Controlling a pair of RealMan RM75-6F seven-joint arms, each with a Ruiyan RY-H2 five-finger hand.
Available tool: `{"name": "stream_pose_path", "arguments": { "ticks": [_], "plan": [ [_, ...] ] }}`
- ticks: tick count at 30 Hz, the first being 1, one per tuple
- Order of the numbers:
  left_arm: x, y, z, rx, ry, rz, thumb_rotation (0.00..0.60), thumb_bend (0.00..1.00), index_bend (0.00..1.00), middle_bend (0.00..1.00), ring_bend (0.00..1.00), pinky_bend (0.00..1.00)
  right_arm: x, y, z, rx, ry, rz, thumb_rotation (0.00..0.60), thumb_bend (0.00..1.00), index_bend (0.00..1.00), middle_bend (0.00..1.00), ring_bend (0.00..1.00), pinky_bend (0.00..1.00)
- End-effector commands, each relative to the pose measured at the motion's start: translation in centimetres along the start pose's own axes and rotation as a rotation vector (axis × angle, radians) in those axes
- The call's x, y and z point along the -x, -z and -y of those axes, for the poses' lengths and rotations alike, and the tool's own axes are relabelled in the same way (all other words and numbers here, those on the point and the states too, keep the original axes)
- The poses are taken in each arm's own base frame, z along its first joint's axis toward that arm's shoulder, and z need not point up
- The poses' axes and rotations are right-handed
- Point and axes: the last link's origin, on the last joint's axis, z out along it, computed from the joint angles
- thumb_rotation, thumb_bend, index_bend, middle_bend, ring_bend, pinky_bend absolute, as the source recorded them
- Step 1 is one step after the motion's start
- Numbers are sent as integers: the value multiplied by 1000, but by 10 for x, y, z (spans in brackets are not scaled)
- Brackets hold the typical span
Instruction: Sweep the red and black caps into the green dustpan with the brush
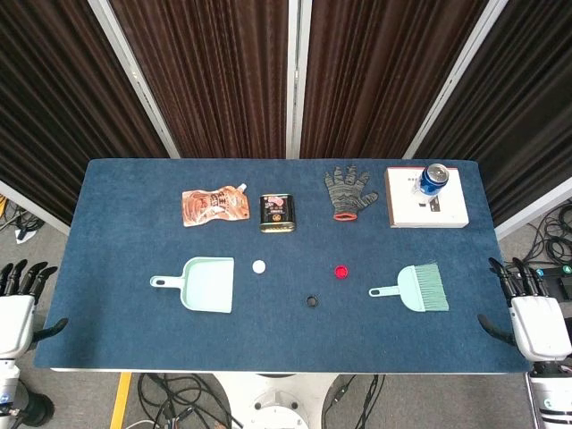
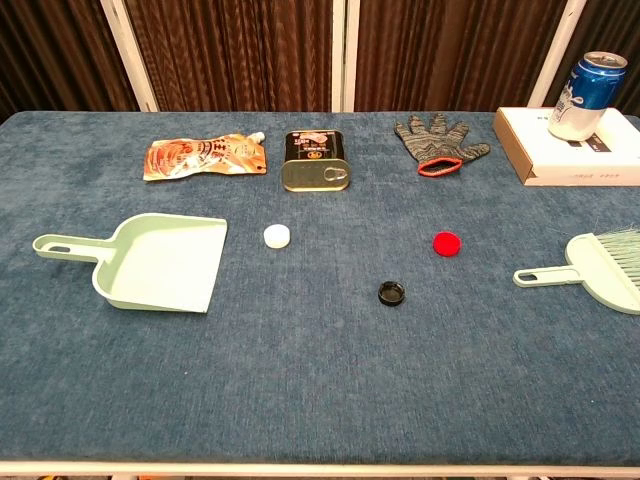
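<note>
Blue surface (image 1: pixel 125 331). Green dustpan (image 1: pixel 207 284) left of centre, handle pointing left, mouth facing right. White cap (image 1: pixel 259 266) just beside its right edge. Black cap (image 1: pixel 312 302) near centre; red cap (image 1: pixel 340 271) right of it, farther back. Brush (image 1: pixel 418 287) right, handle pointing left. Far row: pouch (image 1: pixel 213 206), tin (image 1: pixel 277 213), glove (image 1: pixel 348 191), white box (image 1: pixel 425 208) with blue can (image 1: pixel 433 178) on it. Left robot hand (image 1: pixel 18 308) and right robot hand (image 1: pixel 533 313) off surface edges, fingers apart, holding nothing.

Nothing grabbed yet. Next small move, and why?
Probably bring the right hand in to grip the brush by its handle: both hands sit open at the table edges, the brush lies nearest the right, and the caps are unswept.
</note>
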Motion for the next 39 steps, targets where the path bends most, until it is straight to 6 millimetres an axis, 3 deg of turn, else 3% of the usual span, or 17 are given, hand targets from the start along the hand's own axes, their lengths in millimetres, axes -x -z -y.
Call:
{"name": "stream_pose_path", "arguments": {
  "ticks": [1,9,13,17,25,33,39],
  "plan": [
    [0,-1,0,2,-3,6,600,70,175,130,34,37,1,0,0,-1,-1,3,600,118,84,221,35,129],
    [-1,-6,-3,16,-7,5,600,71,175,130,34,37,5,-5,3,-21,-11,23,600,122,98,247,35,131],
    [0,-8,-2,20,-13,15,600,70,175,130,34,37,12,-23,16,-102,33,81,600,128,133,296,59,149],
    [0,-9,-3,34,-12,7,600,70,175,130,34,37,23,-50,34,-201,200,114,600,118,246,374,97,174],
    [3,-7,1,36,-4,10,600,71,175,130,34,37,67,-84,74,-315,419,200,600,40,332,425,133,180],
    [9,-9,4,35,11,25,600,70,175,130,34,37,112,-97,92,-357,525,268,600,40,389,421,133,180],
    [11,-9,6,33,20,28,600,71,175,130,34,37,132,-104,98,-363,525,285,600,76,404,420,133,180]
  ]
}}
